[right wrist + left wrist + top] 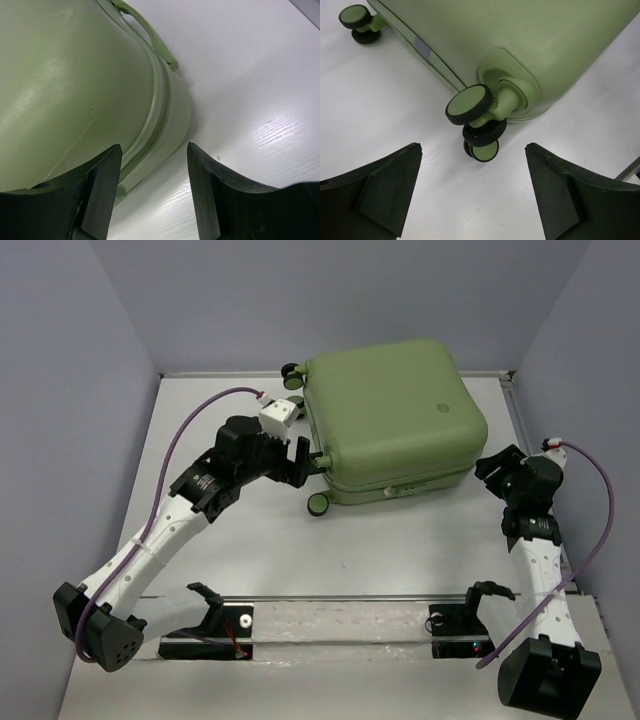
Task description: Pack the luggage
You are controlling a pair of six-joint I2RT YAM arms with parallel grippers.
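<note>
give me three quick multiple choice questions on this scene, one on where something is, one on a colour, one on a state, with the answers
1. Which end of the luggage carries its wheels?
A) the right end
B) the upward face
C) the left end, by the left pincer

2. What colour is the luggage shell?
A) pale green
B) dark blue
C) red

3. What state is the luggage in?
A) lid thrown open
B) closed, lying flat on the table
C) standing upright on its wheels

Answers:
1 C, the top view shows the wheels at the shell's left end, next to the open left pincer.
2 A, every view shows a pale green shell.
3 B, the two halves meet along the zipper seam and a broad face points up.
</note>
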